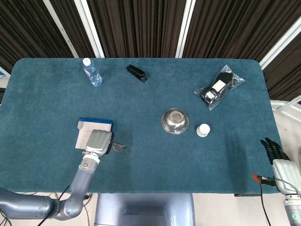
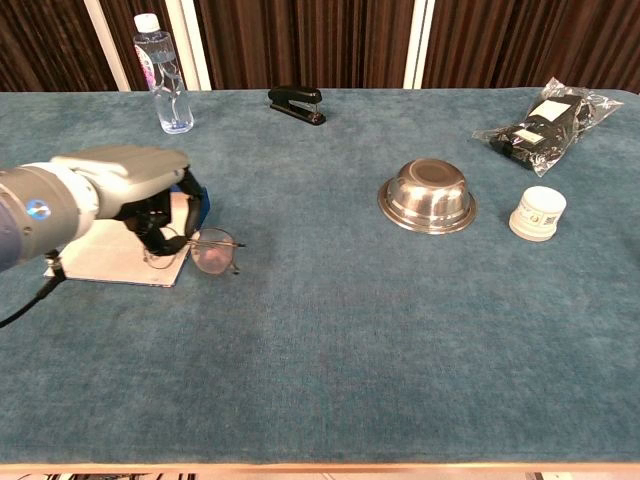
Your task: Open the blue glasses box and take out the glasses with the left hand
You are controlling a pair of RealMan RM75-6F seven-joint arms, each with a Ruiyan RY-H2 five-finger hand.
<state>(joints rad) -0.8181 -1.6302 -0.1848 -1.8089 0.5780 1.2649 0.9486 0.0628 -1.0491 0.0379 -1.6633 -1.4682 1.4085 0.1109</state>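
The blue glasses box (image 1: 89, 128) (image 2: 110, 255) lies open at the table's left, its pale inside facing up. My left hand (image 1: 99, 140) (image 2: 135, 175) hovers over the box's right edge and holds thin wire-framed glasses (image 2: 205, 250) (image 1: 117, 148). One lens sticks out to the right of the hand, above the cloth beside the box; the other is still over the box. My right hand (image 1: 277, 157) hangs off the table's right side, holding nothing, fingers apart; the chest view does not show it.
A water bottle (image 1: 92, 72) and a black stapler (image 1: 136, 73) stand at the back. A steel bowl (image 1: 175, 121) and a small white jar (image 1: 202, 130) sit right of centre. A plastic bag of dark items (image 1: 218, 87) lies at the back right.
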